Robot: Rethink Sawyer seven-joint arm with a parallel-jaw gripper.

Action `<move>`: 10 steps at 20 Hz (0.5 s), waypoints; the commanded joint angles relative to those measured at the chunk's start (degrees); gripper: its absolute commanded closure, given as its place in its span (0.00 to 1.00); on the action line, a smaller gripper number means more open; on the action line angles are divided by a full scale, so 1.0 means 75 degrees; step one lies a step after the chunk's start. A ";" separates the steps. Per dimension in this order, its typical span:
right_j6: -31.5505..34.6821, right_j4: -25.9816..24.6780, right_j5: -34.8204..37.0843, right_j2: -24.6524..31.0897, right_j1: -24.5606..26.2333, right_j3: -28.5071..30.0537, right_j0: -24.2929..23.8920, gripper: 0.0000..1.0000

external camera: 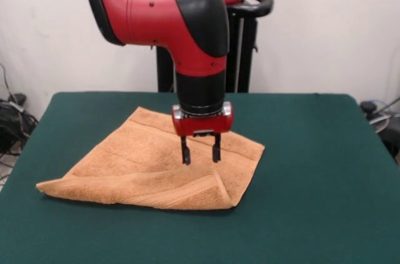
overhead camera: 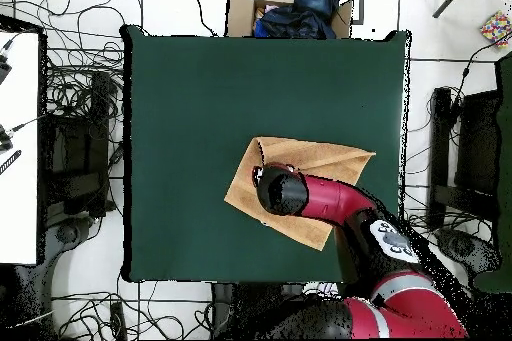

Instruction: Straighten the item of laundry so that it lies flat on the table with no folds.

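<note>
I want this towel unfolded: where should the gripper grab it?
Probably the doubled-over corner of the towel at its camera-side edge, coming from above. The layer folded there forms a raised lip; the open gripper hovers just behind it.

Arm [overhead camera: 330, 202] over seemingly folded towel [overhead camera: 300, 157]

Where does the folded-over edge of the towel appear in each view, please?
Front view: the doubled edge runs along the towel's near side, below the hand.
Overhead view: it is the towel's top edge.
Shared landmark: the green table.
</note>
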 commanded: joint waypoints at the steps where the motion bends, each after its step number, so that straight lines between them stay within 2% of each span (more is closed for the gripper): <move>1: 0.1127 -0.0224 -0.0357 -0.0102 0.0311 0.0056 0.0090 0.00; 10: 0.1538 -0.0010 -0.0923 -0.0296 0.0974 -0.0186 0.0634 0.00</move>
